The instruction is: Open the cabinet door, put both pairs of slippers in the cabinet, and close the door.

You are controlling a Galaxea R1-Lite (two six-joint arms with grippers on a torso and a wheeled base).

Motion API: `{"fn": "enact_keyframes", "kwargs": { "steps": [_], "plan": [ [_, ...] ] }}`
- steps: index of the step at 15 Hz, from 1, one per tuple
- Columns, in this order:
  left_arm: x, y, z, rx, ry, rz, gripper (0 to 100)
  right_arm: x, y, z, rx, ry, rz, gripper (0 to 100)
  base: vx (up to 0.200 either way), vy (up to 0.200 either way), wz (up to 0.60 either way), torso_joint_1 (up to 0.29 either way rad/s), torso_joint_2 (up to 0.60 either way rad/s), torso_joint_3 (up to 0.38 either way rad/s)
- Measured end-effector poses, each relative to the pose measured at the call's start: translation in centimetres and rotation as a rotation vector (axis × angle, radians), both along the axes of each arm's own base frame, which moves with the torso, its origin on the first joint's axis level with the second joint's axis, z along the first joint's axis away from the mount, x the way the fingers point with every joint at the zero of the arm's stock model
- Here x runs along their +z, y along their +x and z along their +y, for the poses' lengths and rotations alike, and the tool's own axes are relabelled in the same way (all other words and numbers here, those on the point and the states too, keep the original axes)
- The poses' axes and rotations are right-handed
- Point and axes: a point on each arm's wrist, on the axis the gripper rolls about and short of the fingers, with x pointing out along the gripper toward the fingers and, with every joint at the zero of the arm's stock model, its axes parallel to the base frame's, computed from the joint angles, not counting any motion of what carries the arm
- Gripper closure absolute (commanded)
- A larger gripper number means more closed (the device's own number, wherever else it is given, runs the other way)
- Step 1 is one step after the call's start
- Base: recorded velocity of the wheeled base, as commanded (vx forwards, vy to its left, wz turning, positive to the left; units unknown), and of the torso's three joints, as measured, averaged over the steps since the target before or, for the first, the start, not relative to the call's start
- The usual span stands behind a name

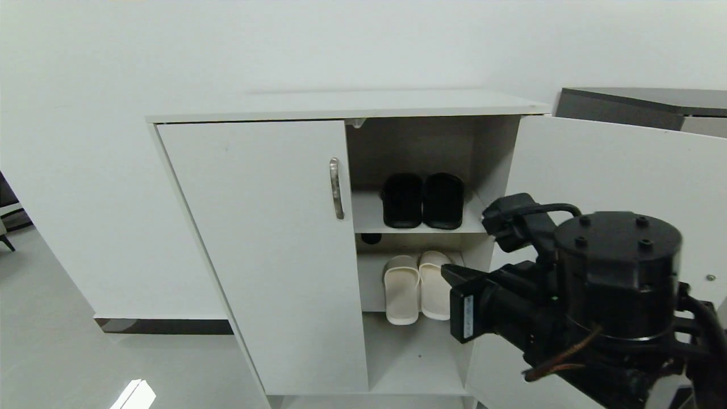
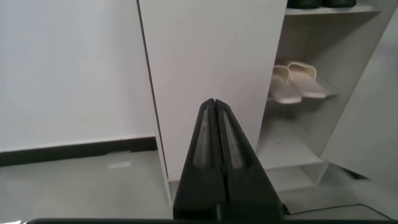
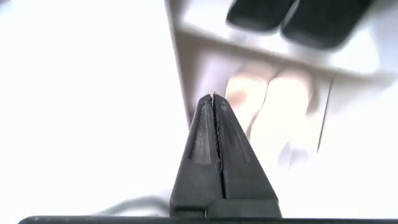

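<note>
The white cabinet [image 1: 341,105] has its right door [image 1: 613,170] swung open and its left door [image 1: 267,250] closed, with a metal handle [image 1: 336,188]. A black pair of slippers [image 1: 423,200] rests on the upper shelf. Below it, a white pair of slippers [image 1: 417,287] lies on the middle shelf. My right gripper [image 3: 214,98] is shut and empty, held in front of the open compartment with its arm close to the open door. My left gripper [image 2: 214,102] is shut and empty, low before the closed door [image 2: 205,62], with the white slippers [image 2: 297,83] off to one side.
A dark grey unit [image 1: 642,105] stands behind the open door at the right. Bare grey floor [image 1: 113,363] lies left of the cabinet, with a dark baseboard [image 1: 164,326] along the wall. The bottom shelf [image 1: 409,358] holds nothing.
</note>
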Motion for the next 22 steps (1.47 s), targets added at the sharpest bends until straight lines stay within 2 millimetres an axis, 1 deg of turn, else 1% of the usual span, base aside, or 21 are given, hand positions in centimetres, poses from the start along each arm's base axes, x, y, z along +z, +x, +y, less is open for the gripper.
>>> {"fn": "enact_keyframes", "kwargs": {
  "steps": [2, 4, 7, 8, 10, 12, 18, 22],
  "plan": [
    [0.0, 0.0, 0.0, 0.0, 0.0, 0.0, 100, -0.8, -1.7, -1.6, 0.042, 0.024, -0.012, 100, -0.2, 0.0, 0.0, 0.007, 0.0, 0.005],
    [0.0, 0.0, 0.0, 0.0, 0.0, 0.0, 100, -1.3, -2.6, -2.5, 0.093, 0.035, -0.004, 100, -0.2, 0.0, 0.0, 0.002, 0.0, 0.007],
    [0.0, 0.0, 0.0, 0.002, -0.004, 0.001, 100, -2.0, -3.1, -3.2, 0.117, 0.037, 0.003, 100, -0.2, 0.0, 0.0, 0.005, 0.0, 0.004],
    [0.0, 0.0, 0.0, 0.002, -0.004, 0.001, 100, -2.0, -3.1, -3.5, 0.136, 0.073, -0.026, 100, -0.2, 0.0, 0.0, 0.002, 0.0, 0.002],
    [0.0, 0.0, 0.0, 0.002, -0.003, 0.0, 100, -2.5, -3.0, -4.1, 0.15, 0.078, -0.042, 100, -0.2, 0.0, 0.0, 0.0, 0.0, 0.005],
    [0.0, 0.0, 0.0, 0.002, -0.004, 0.001, 100, -3.0, -3.0, -4.4, 0.153, 0.064, -0.029, 100, 0.0, 0.0, 0.0, 0.0, 0.0, 0.0],
    [0.0, 0.0, 0.0, 0.002, -0.004, 0.001, 100, -3.6, -2.9, -4.5, 0.155, 0.047, -0.013, 100, 0.0, 0.0, 0.0, 0.004, -0.01, -0.005],
    [0.0, 0.0, 0.0, 0.002, -0.004, 0.003, 100, -3.8, -2.7, -4.7, 0.144, 0.043, -0.01, 100, 0.0, 0.0, 0.0, 0.066, -0.24, -0.248]
  ]
}}
